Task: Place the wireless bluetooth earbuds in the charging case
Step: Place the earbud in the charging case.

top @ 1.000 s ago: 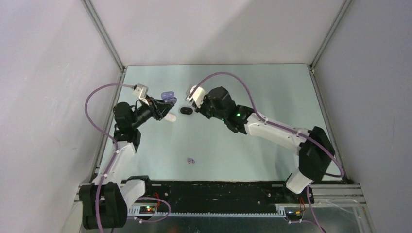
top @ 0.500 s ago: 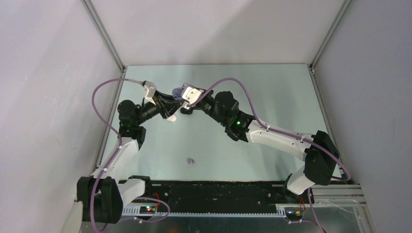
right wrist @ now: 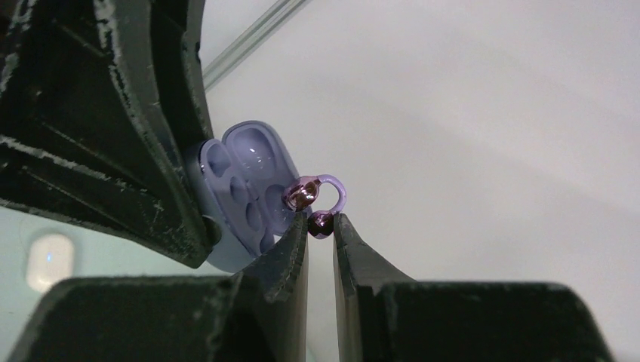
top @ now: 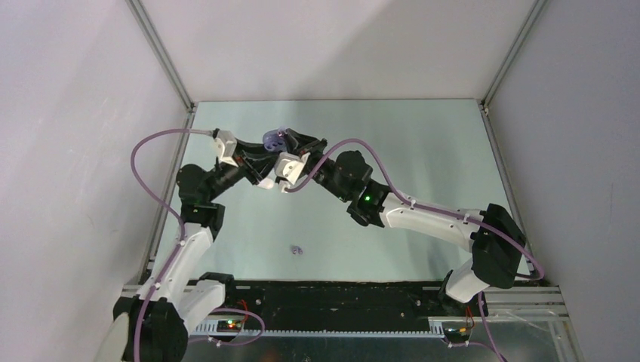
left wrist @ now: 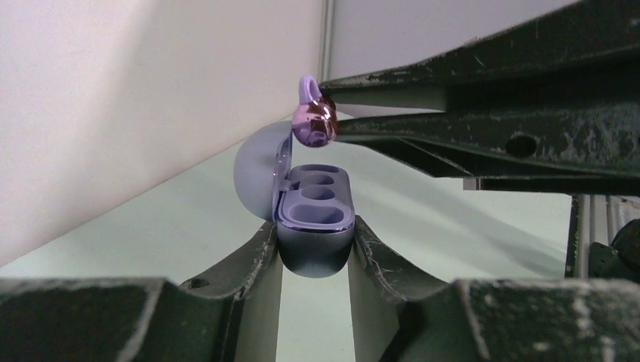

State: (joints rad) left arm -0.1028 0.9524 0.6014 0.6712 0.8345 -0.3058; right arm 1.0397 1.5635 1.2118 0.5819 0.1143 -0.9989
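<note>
right gripper (right wrist: 321, 223): jaws clenched on one lavender earbud (left wrist: 312, 124), pinched at the very fingertips with most of the bud sticking out past them
left gripper (left wrist: 315, 235): jaws clamped on the base of the lavender charging case (left wrist: 315, 220), lid swung open, held up off the table (top: 423, 151)
bud sits just above the far end of the case, near the lid hinge, close but apart from it. not in a socket yet
both sockets look empty in the left wrist view
the two grippers meet mid-air at the back-centre of the workspace, fingers nearly crossing

progress, my read: case picked up and opened, first bud picked up and brought to the case. Seating it is what's left
second lavender earbud (top: 296, 250) lies on the table near the arm bases, well apart from the case, untouched, so a whole second pick and insert is left too
white case (right wrist: 49, 260) lies on the table below the left gripper, not involved

next move probably needs the bud lined up with the socket before it goes down; grip is thin, so it could twist or pop out on contact
</note>
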